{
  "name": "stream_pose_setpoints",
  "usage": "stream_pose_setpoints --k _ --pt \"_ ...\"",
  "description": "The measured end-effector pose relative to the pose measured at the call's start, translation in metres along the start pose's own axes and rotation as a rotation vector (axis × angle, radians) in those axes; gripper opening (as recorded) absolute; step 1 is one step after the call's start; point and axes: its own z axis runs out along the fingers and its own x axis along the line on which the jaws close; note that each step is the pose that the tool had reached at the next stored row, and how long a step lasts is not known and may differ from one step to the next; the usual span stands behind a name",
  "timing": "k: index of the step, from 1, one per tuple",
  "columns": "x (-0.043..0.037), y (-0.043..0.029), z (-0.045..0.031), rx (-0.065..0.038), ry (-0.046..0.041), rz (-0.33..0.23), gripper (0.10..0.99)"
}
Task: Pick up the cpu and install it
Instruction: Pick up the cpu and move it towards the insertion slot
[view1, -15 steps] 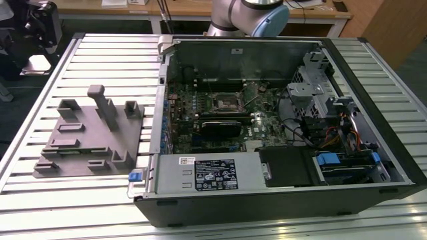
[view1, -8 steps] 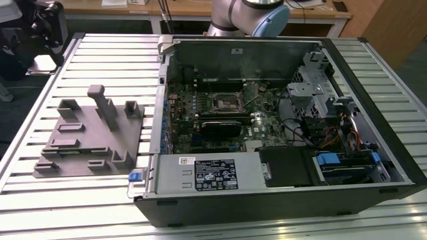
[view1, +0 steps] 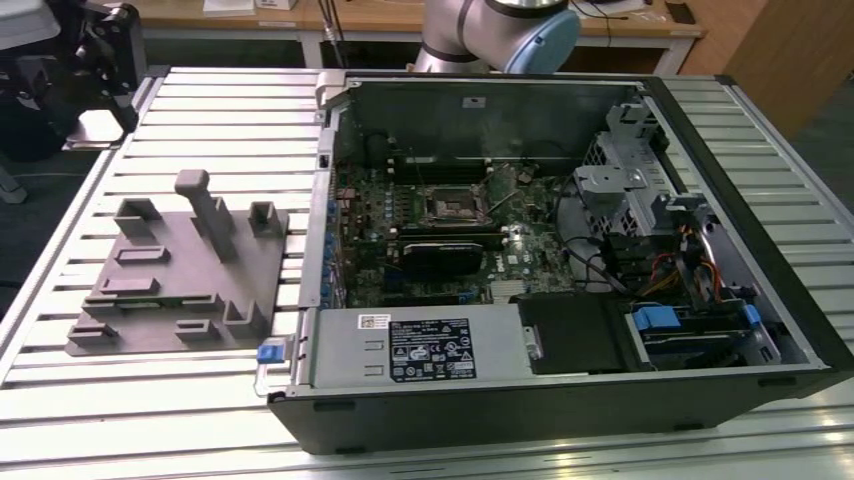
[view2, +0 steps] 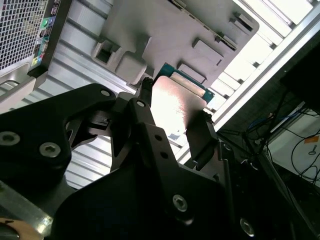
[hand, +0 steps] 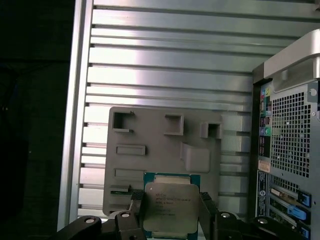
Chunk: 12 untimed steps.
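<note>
The pincer (hand: 171, 202) is closed on the cpu (hand: 170, 212). Its two black fingers (hand: 207, 212) press on two opposite edges of the chip, so the pincer is open only as wide as the chip itself. The cpu sits exactly between the fingertips, with its flat silver top turned to the first wrist camera and a thin green rim showing around it.

In the second wrist view the same cpu (view2: 175, 100) is seen at a slant. Its metal face shines brightly, and one finger (view2: 200, 135) of the pincer (view2: 174, 107) touches each side. The chip is held in the air, clear of the grey tray (hand: 165, 150), which shows behind it in both wrist views and lies flat on the slatted metal bench (hand: 175, 75).

In the exterior view the grey tray (view1: 174, 270) lies on the bench (view1: 200, 100) at nine o'clock from the open computer case (view1: 561, 400), just beside its wall. Inside the case, the dark square socket (view1: 454, 205) with a metal border is near the middle of the board. A black block (view1: 447, 255) lies at six o'clock from the socket, close to it. The arm (view1: 501, 30) stands at twelve o'clock from the case, behind its far wall.
</note>
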Motion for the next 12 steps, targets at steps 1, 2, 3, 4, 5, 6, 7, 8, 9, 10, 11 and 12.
stream_pose_setpoints --k 1,2,3,4,5,6,7,8,9,10,11,12 --pt "-0.0010 0.0000 0.0000 0.000 0.0001 0.000 0.525" --pt "-0.0018 0.0000 0.0000 0.000 0.0000 0.000 0.525" --pt "-0.0027 -0.0001 0.0000 0.000 0.0000 0.000 0.525" --pt "-0.0035 -0.0001 0.0000 0.000 0.0000 0.000 0.525" --pt "-0.0043 -0.0002 0.0000 0.000 0.0000 0.000 0.525" --pt "-0.0051 -0.0002 0.0000 0.000 0.0000 0.000 0.525" --pt "-0.0058 -0.0002 -0.0001 0.000 0.0001 0.000 0.525" --pt "-0.0067 -0.0002 0.0000 0.000 0.0000 0.000 0.525" --pt "-0.0075 -0.0003 0.0000 0.000 0.0000 0.000 0.525" --pt "-0.0092 -0.0004 0.0000 0.000 0.0000 0.000 0.525" --pt "-0.0101 -0.0004 0.0000 0.000 0.0000 0.000 0.525" --pt "-0.0109 -0.0004 0.0000 0.000 0.0000 0.000 0.525"
